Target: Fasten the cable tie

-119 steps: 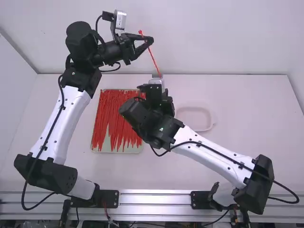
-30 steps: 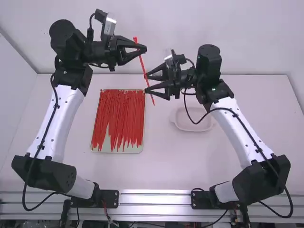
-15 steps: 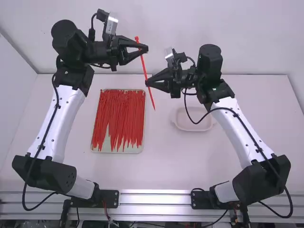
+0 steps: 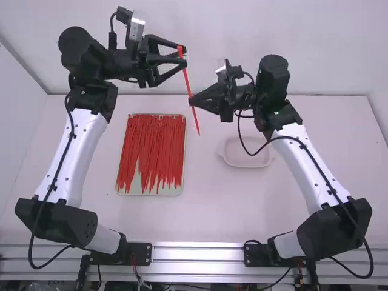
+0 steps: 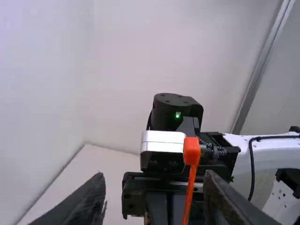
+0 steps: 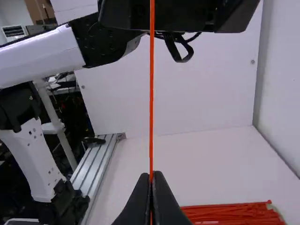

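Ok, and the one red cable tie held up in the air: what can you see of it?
The cable tie is a thin, straight, orange-red strip, plastic by its look, and unfastened. It stands nearly upright in the air above the table, its square head on top and its pointed tail down. The right gripper is shut on it near its middle. The left gripper is open around the head, apparently without touching it.

Smooth red plastic cable tie (image 4: 194,115), matt white table (image 4: 242,200)
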`<state>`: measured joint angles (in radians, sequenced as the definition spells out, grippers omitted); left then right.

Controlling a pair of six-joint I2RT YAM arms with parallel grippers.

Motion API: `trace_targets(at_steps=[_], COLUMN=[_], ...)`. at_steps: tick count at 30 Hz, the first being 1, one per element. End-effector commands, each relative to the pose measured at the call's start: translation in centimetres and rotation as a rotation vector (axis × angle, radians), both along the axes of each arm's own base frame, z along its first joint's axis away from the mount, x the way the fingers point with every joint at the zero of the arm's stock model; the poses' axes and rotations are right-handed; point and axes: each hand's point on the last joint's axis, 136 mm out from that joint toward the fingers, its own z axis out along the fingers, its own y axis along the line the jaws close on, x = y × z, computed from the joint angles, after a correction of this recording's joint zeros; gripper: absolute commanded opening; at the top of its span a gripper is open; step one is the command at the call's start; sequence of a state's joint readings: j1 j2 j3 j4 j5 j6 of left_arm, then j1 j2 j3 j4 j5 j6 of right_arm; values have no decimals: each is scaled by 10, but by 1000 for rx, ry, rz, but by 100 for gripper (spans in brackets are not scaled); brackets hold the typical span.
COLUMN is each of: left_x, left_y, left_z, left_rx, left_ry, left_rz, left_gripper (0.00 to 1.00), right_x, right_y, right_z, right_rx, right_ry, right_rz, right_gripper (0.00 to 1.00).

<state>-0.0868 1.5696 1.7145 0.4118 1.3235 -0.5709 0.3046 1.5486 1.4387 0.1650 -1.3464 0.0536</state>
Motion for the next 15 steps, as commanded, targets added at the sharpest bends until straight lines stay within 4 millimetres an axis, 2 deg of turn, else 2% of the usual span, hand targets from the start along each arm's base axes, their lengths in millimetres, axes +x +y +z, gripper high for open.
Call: trace_targets(at_steps=[1, 11, 15], left_x=[1, -6, -3], left_y=[3, 4, 6], left_z=[2, 21, 28], left_rx=[-11, -50, -74], left_ry=[29, -45, -65], left_rz=[-3, 3, 32], left_gripper=[57, 56, 48], right_x=[-1, 6, 3], right_y=[1, 1, 5], right_z=[9, 25, 30], right_rx=[12, 49, 63], right_ry=[-35, -88, -115], right_rz=[3, -41, -33], right_gripper=[0, 0, 0])
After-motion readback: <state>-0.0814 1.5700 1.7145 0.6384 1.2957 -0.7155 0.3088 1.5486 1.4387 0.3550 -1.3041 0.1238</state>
